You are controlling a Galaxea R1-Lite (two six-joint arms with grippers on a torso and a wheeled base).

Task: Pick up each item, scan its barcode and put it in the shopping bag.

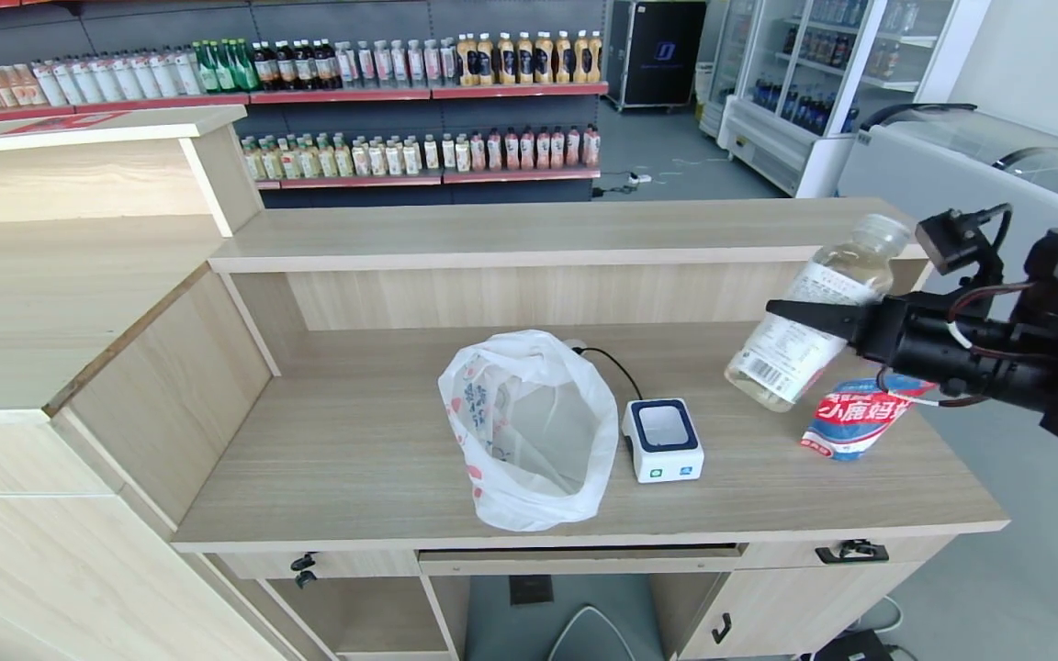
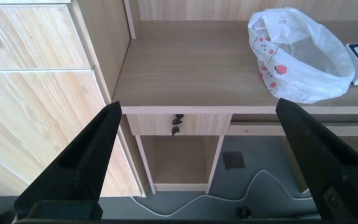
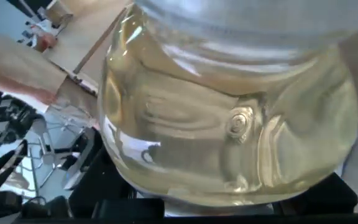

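Note:
My right gripper [image 1: 827,317] is shut on a clear bottle of pale yellow drink [image 1: 809,317], held tilted in the air above the right part of the counter, its barcode label facing up toward my head camera. The bottle's cap end looms close in the right wrist view. A white barcode scanner [image 1: 663,439] with a dark window sits mid-counter. Beside it on its left stands an open white shopping bag [image 1: 529,427], also the bag [image 2: 300,56] in the left wrist view. My left gripper [image 2: 197,155] hangs open below and in front of the counter's left end.
A red, white and blue snack pouch [image 1: 852,420] lies on the counter under the held bottle. A raised ledge [image 1: 547,234] runs behind the counter, and a side wall [image 1: 162,386] closes its left end. The scanner's cable [image 1: 607,360] trails back behind the bag.

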